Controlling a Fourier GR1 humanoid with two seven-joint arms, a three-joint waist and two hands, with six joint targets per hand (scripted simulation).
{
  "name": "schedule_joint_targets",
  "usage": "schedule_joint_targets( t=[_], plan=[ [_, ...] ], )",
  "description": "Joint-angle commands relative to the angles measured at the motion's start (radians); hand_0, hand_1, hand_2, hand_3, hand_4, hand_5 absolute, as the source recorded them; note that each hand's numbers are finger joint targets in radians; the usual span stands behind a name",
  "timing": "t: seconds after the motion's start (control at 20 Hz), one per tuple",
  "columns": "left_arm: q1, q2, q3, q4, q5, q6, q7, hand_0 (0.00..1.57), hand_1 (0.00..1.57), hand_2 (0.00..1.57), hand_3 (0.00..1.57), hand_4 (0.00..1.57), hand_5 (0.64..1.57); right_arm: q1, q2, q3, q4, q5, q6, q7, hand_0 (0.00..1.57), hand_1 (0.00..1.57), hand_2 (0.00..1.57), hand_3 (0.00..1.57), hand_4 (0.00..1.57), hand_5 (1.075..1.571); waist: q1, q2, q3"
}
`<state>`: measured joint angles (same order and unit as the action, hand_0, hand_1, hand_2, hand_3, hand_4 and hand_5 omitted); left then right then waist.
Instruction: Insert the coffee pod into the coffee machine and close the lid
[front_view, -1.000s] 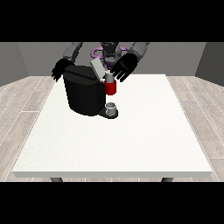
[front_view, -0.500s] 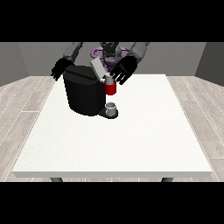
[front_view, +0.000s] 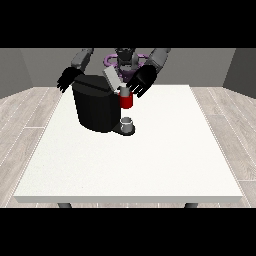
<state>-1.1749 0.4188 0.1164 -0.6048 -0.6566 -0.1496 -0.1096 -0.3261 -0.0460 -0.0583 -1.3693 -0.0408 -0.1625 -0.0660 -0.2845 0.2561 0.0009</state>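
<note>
A black coffee machine stands on the white table at the far left of centre. Its grey lid is tilted up and open. At its front sits a red brew head with a small grey pod-like piece on top, and a grey cup stands on the base below. The hand at the view's right hovers just above and right of the red part, fingers spread downward. Behind the machine's left top corner hangs the hand at the view's left, fingers relaxed, holding nothing.
The table's near half and right side stretch out white in front of the machine. The robot's torso is behind the machine at the far edge. Grey floor surrounds the table.
The hand at the view's right has shifted slightly down and closer to the red brew head. The other hand and the lid look the same.
</note>
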Motion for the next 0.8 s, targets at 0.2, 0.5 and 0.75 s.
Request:
schedule_joint_targets(
  t=[0.2,0.5,0.75],
  plan=[
    [0.020,-0.046,-0.027,-0.012,-0.026,0.019,0.001,1.15,1.15,1.18,1.02,0.45,1.571,-0.016,-0.038,-0.039,0.029,-0.026,0.025,0.011,0.00,0.00,0.00,0.00,0.40,1.571,0.014,-0.006,-0.0006],
    [0.006,0.010,-0.016,-0.002,-0.046,0.026,-0.015,1.07,1.07,1.12,0.95,0.38,1.571,-0.015,-0.024,-0.024,0.002,-0.014,0.011,0.004,0.00,0.00,0.00,0.00,0.34,1.571,0.004,0.012,-0.0006],
    [0.019,-0.018,-0.025,-0.010,-0.041,-0.005,-0.021,1.06,1.06,1.12,0.95,0.36,1.571,0.046,0.021,0.004,0.024,0.014,-0.023,-0.036,0.00,0.00,0.00,0.00,0.43,1.571,0.022,-0.033,-0.0006]
  ],
)
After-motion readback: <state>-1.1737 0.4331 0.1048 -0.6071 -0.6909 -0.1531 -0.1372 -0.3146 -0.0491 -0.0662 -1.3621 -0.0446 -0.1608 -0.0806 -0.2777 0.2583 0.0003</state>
